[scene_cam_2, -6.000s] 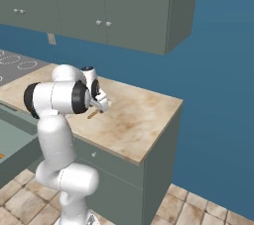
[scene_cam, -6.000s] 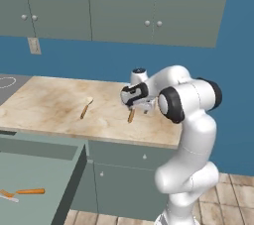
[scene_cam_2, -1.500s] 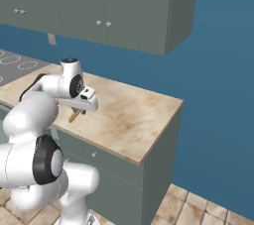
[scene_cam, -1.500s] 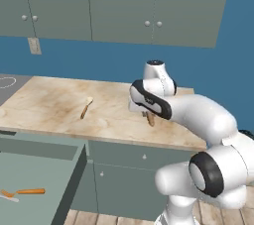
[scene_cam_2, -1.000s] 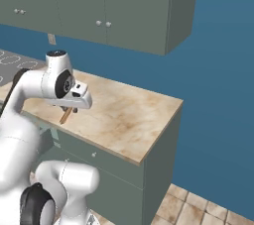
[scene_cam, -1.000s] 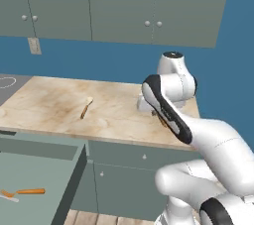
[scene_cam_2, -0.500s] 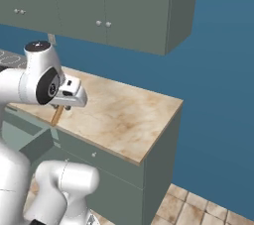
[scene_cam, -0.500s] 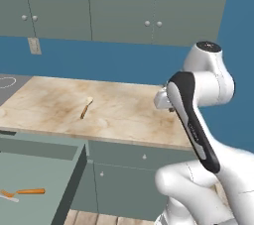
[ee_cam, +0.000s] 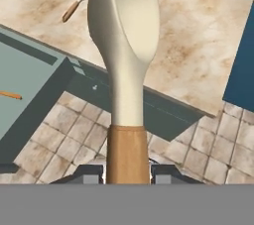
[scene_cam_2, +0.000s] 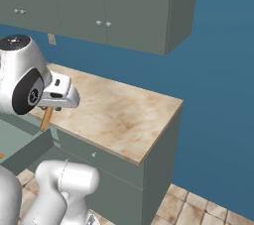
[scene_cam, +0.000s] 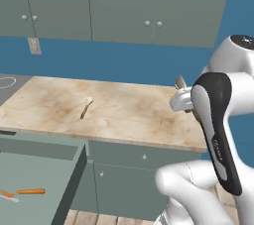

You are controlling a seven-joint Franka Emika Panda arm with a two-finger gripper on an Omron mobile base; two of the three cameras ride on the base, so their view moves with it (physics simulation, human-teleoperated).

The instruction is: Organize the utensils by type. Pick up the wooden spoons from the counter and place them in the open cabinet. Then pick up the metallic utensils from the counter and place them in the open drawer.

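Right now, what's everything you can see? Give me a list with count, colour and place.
Held spoon: one, cream bowl, wood handle, between the jaws.
Spoon on counter: one, cream and brown, lying left of centre.
Counter: one, beige marble.
Drawer: one, grey-green, open, lower left, holding an orange-handled utensil.
Wall cabinets: grey-green, doors shut, above the counter.
Base cabinets: grey-green, under the counter.
Outlet: one, pale, on the blue wall.
Gripper: one, closed on the held spoon's handle.
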